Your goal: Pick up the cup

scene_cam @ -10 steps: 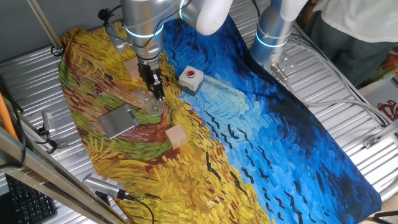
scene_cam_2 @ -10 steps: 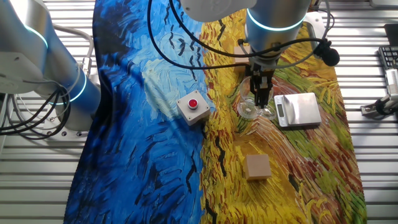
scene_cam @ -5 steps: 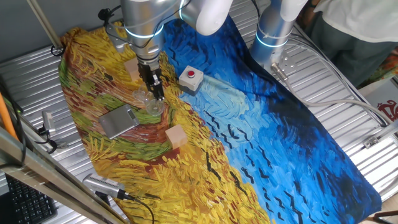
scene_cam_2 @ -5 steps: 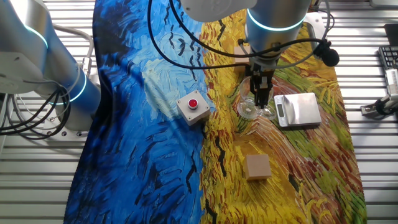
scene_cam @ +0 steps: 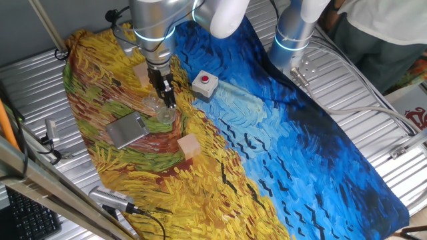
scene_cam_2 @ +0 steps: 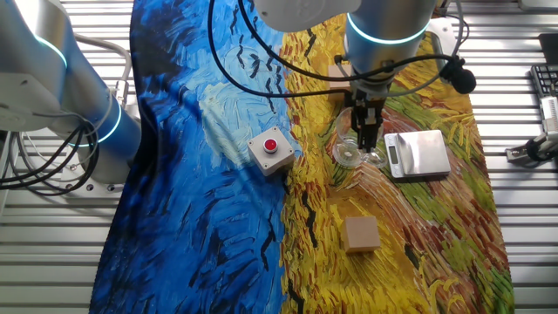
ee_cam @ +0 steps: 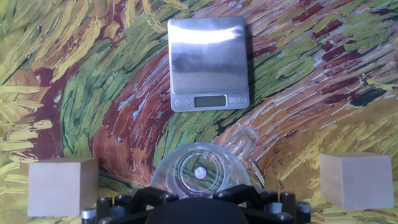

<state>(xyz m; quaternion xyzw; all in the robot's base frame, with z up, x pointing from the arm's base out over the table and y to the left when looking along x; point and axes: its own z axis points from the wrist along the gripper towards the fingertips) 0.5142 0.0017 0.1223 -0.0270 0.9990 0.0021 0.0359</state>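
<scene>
The cup (scene_cam: 161,111) is small and transparent and stands on the painted cloth beside the flat grey metal box (scene_cam: 127,129). It also shows in the other fixed view (scene_cam_2: 349,151) and at the bottom middle of the hand view (ee_cam: 200,169), with a small handle pointing toward the box. My gripper (scene_cam: 169,102) points straight down with its narrow fingers wide apart at the cup. The cup's base rests on the cloth. The fingertips are visible at the bottom edge of the hand view.
A tan wooden cube (scene_cam: 189,145) lies in front of the cup and another (scene_cam: 141,73) behind it; they flank the cup in the hand view (ee_cam: 62,185) (ee_cam: 356,180). A grey box with a red button (scene_cam: 205,85) sits nearby. A second arm base (scene_cam: 291,40) stands at the back.
</scene>
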